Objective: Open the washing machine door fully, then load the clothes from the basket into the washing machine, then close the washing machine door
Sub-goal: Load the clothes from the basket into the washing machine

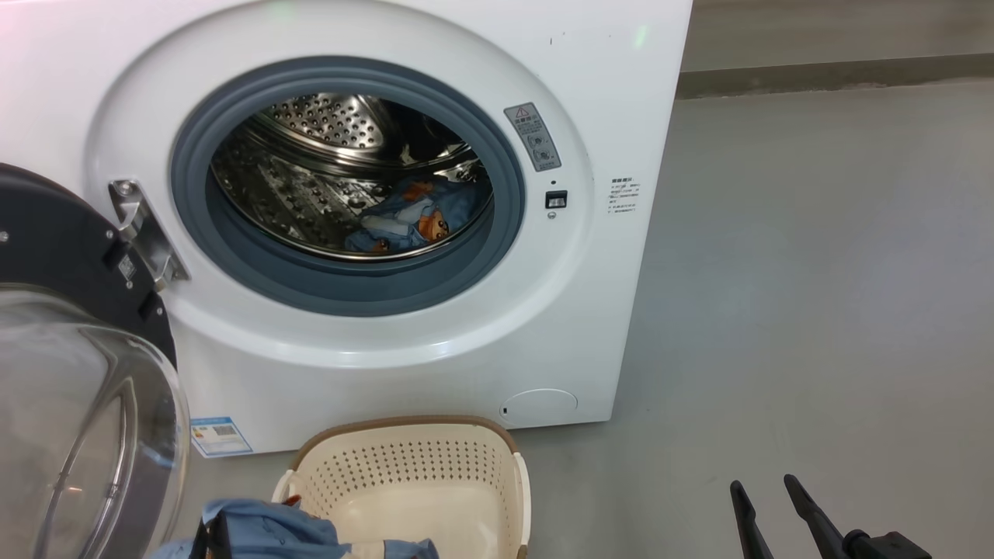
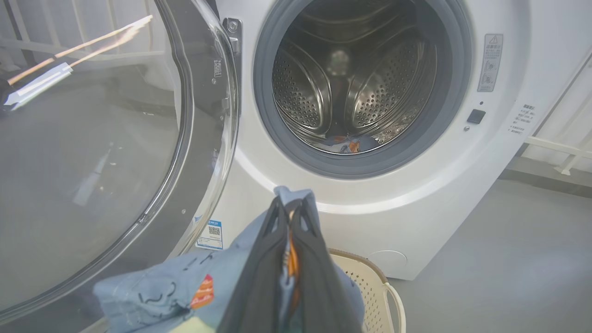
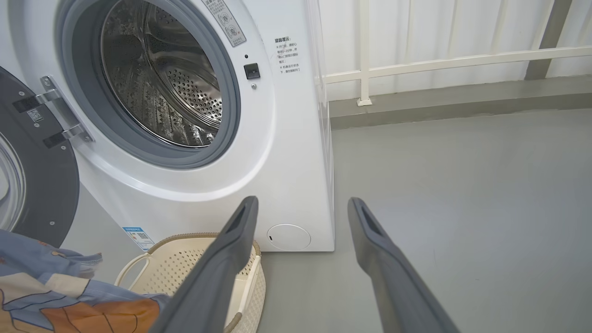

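Far left, the washing machine door (image 1: 46,256) stands wide open, its black rim hanging on the metal hinge (image 1: 144,233) and its clear glass bowl (image 1: 78,435) bulging toward the room. Just beside the bowl's lower edge, a blue energy sticker (image 1: 220,435) sits low on the white front of the washing machine (image 1: 388,365).

Below that, the left fingers (image 2: 268,259) are pressed together, clamped on a bunch of the clothes (image 2: 162,291): light blue fabric with orange prints, a fold poking out past the fingertips. The bunch hangs over the near left corner of the basket (image 1: 404,466), which stands on the floor (image 1: 815,310) just in front of the machine, its perforated cream wall and brown rim facing the door opening.

Above the basket, the grey gasket (image 1: 349,287) rings the open mouth, and inside the steel drum (image 1: 326,124) another blue and orange garment (image 1: 419,217) lies at the bottom, toward the right side.

To the right, well apart from the basket and the machine, the right fingers (image 3: 222,259) are spread wide with nothing between them, over bare grey floor. Past the machine's right side a white railing (image 3: 439,62) runs along the wall.
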Controlling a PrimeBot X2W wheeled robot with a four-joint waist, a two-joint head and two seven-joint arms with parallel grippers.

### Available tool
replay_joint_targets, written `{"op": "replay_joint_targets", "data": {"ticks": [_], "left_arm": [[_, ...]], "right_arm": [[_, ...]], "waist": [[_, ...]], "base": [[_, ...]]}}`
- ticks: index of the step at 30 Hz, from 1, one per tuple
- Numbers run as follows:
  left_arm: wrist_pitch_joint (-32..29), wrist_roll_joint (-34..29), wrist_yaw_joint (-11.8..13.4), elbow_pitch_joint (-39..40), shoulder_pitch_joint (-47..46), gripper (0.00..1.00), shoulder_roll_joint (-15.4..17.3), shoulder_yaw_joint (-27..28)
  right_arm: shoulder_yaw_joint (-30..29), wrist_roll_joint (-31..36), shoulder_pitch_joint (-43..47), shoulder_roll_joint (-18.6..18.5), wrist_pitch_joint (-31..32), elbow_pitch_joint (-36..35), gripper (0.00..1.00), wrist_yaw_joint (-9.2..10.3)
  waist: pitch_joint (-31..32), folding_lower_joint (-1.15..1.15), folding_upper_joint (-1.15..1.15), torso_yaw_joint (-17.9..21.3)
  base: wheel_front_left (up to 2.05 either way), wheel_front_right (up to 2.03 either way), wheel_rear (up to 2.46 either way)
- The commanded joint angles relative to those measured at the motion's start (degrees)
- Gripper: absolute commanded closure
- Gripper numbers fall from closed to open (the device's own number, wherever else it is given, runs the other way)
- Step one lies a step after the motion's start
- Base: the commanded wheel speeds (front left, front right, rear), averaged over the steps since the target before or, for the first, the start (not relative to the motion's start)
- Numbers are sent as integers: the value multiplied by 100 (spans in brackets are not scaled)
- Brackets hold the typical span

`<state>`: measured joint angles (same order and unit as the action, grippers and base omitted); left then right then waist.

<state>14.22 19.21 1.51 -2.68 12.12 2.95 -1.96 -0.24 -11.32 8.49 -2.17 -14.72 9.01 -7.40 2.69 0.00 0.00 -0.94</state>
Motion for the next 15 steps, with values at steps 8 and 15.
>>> {"op": "replay_joint_targets", "data": {"ticks": [8, 15], "left_arm": [[77, -203, 7, 504, -21, 100, 3, 213], [78, -212, 40, 632, 39, 100, -3, 187]], "right_arm": [[145, 123, -1, -71, -28, -103, 0, -9], [151, 106, 15, -71, -28, -109, 0, -9]], "waist": [[132, 0, 0, 27], [167, 0, 0, 27]], "base": [[0, 0, 0], [0, 0, 0]]}}
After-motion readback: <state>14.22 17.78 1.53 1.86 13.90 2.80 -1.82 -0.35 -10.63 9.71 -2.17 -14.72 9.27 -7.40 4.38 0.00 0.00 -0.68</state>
